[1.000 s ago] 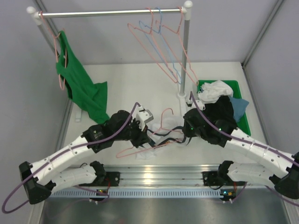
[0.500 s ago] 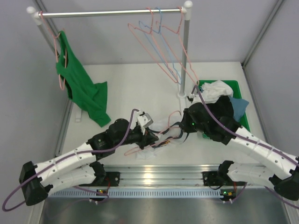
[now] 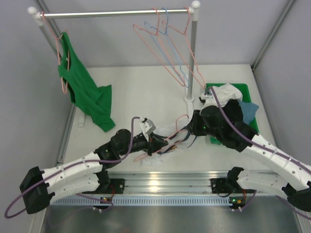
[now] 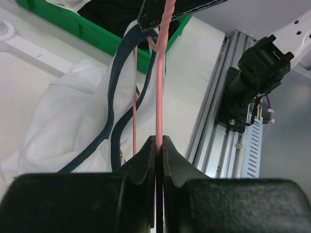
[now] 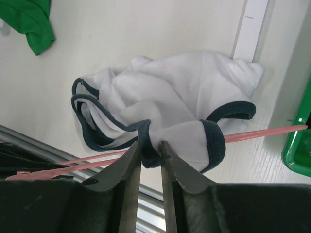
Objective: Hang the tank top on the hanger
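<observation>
Top view: found the tank top bunched on the table between the two arms, just ahead of the base rail. Saw the hanger lying tilted across it, hook toward the right arm. Noted the left pincer at the wire and the right pincer at the cloth near the hook; could not judge either set of jaws from up here. Further back, noted a clothes rail carrying a green tank top at its left end and spare hangers near its right post, plus a green bin of mixed clothes at the table's right side.

Left wrist view: saw the left pincer clamped shut on the hanger, the pink wire pinched right at the fingertips and running straight up the frame. Saw a thinner pink strand beside it, close against a navy-trimmed strap. Found the white cloth heaped left of the wire.

Right wrist view: saw the right pincer nipping a navy-trimmed fold of the tank top, jaws narrowly apart with cloth filling the gap; apparently a grip, though hard to confirm how firm. Found the rest of the shirt crumpled on the table beyond the fingers. Saw the hanger wire passing behind that fold toward the green bin's edge.
</observation>
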